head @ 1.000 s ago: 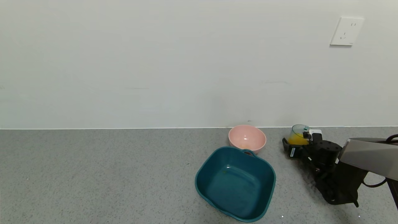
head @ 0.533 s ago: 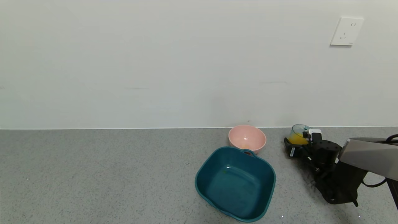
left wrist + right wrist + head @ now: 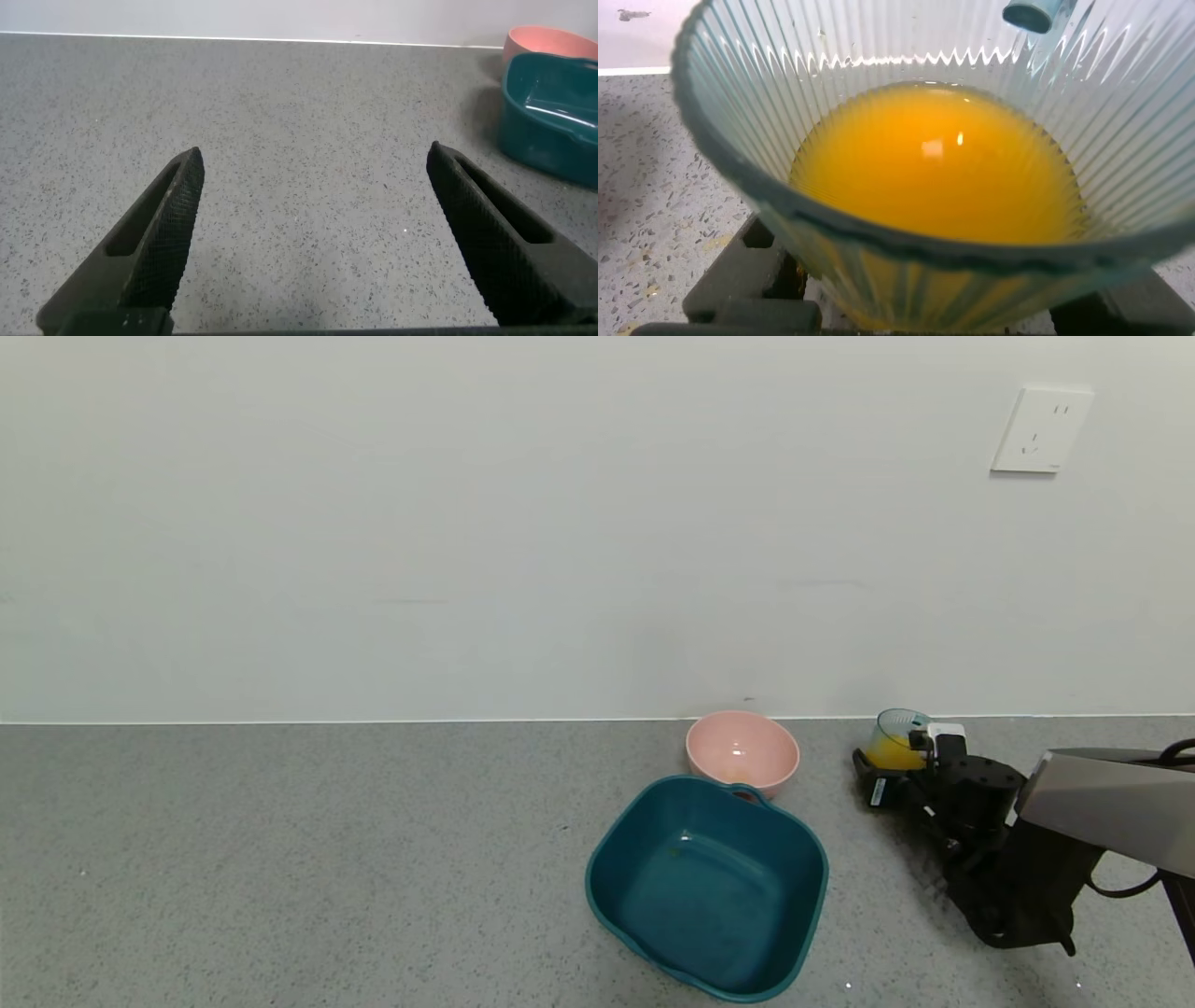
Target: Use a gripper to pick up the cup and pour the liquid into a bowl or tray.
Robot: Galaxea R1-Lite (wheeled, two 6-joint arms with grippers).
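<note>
The cup, a ribbed translucent blue-grey tumbler, stands upright on the grey counter at the back right, near the wall. It holds orange-yellow liquid. My right gripper is closed round its lower part, one black jaw on each side. In the right wrist view the cup fills the picture, with the liquid level inside and the right gripper under it. The dark teal tub sits to the cup's left, nearer me. My left gripper is open and empty over bare counter.
A round pink bowl stands just behind the tub, touching its far rim; it also shows in the left wrist view beside the tub. A white wall with a socket bounds the counter at the back.
The right gripper's left jaw has moved slightly in towards the cup. The cup, tub and bowl have not moved.
</note>
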